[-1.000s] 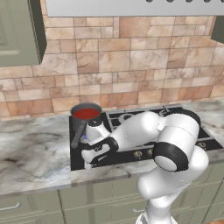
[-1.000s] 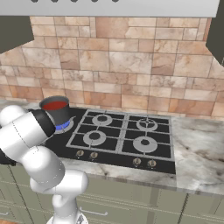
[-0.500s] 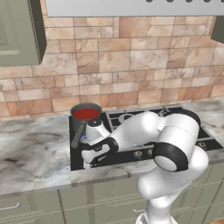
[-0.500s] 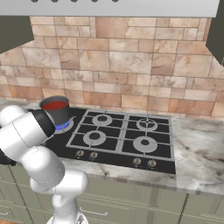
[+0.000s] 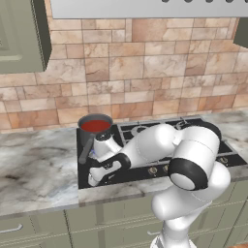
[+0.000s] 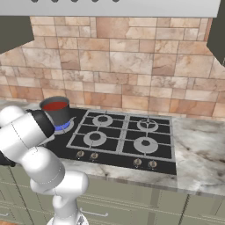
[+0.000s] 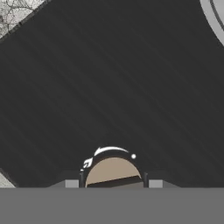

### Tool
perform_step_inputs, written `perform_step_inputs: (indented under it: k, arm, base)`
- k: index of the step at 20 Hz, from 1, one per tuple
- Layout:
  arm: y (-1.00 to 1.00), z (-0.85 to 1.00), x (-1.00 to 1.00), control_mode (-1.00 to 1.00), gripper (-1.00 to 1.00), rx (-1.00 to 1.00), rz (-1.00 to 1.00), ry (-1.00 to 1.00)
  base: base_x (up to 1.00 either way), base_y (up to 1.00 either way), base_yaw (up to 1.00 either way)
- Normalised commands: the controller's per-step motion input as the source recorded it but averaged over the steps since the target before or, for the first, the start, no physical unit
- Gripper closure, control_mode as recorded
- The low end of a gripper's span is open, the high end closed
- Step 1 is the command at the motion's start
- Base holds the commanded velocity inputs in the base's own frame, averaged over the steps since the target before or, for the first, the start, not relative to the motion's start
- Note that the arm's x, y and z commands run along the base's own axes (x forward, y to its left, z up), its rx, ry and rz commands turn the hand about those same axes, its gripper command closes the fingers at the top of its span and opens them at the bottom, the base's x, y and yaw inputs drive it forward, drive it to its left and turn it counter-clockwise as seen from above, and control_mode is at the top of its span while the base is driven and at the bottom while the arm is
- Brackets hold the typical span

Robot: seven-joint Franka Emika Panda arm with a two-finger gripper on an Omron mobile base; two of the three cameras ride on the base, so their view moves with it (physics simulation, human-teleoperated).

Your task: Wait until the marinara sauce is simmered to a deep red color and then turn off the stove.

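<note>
Stove [image 6: 118, 145]: black rectangular cooktop, long axis along the marble table [image 5: 34, 169], knobs at its front edge. Sauce [image 5: 95, 126]: smooth deep-red disc in a dark grey pan [image 5: 92, 135] on the rear left burner, handle pointing forward. Gripper [image 5: 94, 180] at the front left knob [image 7: 113, 171], jaws closed on it.

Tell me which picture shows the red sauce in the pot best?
The left base view: it looks down onto the marinara sauce, a red disc in its saucepan. The right base view shows a thinner red sliver; the hand view faces the black stove.
</note>
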Motion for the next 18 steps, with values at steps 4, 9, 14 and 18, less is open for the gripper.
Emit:
perform_step_inputs:
  k: [4,9,14,18]
  arm:
    - [0.0,0.0,-0.11,-1.0,1.0,0.11,-0.24,0.0]
    - [0.0,0.0,-0.16,-1.0,1.0,0.15,-0.22,0.0]
    - [0.0,0.0,-0.24,-1.0,1.0,0.18,-0.23,0.0]
    - [0.0,-0.01,-0.09,-1.0,1.0,0.16,-0.21,0.03]
  base:
    - [0.0,0.0,0.0]
    - [0.0,0.0,0.0]
    - [0.0,0.0,0.0]
    - [0.0,0.0,0.0]
